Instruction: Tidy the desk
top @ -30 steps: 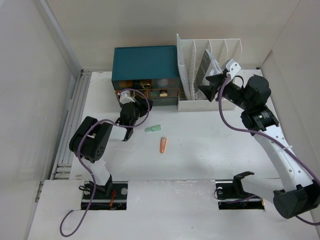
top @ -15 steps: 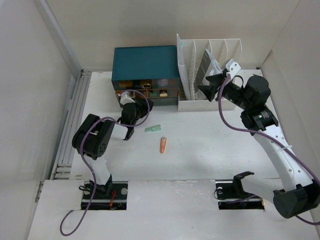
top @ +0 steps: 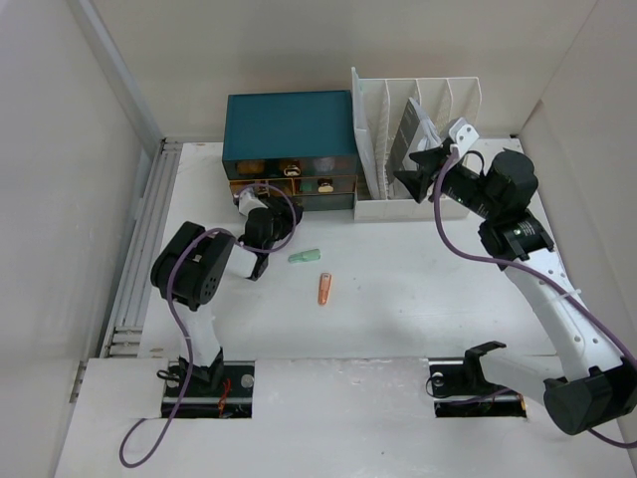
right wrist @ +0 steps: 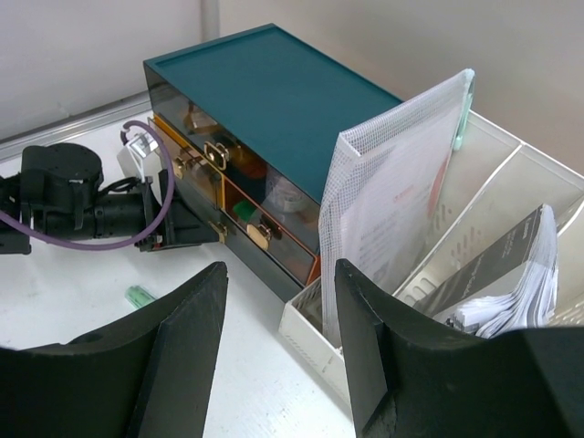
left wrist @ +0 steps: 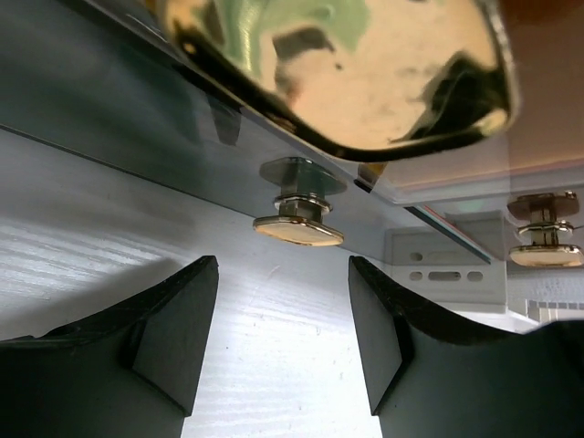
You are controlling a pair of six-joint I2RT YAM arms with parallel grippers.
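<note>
On the white desk [top: 418,279] lie a small green piece [top: 304,256] and an orange piece [top: 324,288], near the middle. My left gripper [top: 250,199] is low at the front of the teal drawer box [top: 289,121], by its lower left drawer. In the left wrist view this gripper [left wrist: 283,278] is open and empty, with a gold drawer knob [left wrist: 297,225] just beyond its fingertips. My right gripper [top: 416,171] hovers at the front of the white file rack [top: 423,105], open and empty [right wrist: 278,274].
The file rack [right wrist: 511,173] holds a mesh pouch with papers [right wrist: 401,182] and a dark booklet [right wrist: 506,269]. The drawer box [right wrist: 274,91] stands against the rack's left side. White walls enclose the desk. A slatted rail [top: 139,249] runs along the left edge.
My left arm has swung its elbow a little to the right, and its jaws have widened slightly at the drawer front. The right arm has not moved.
</note>
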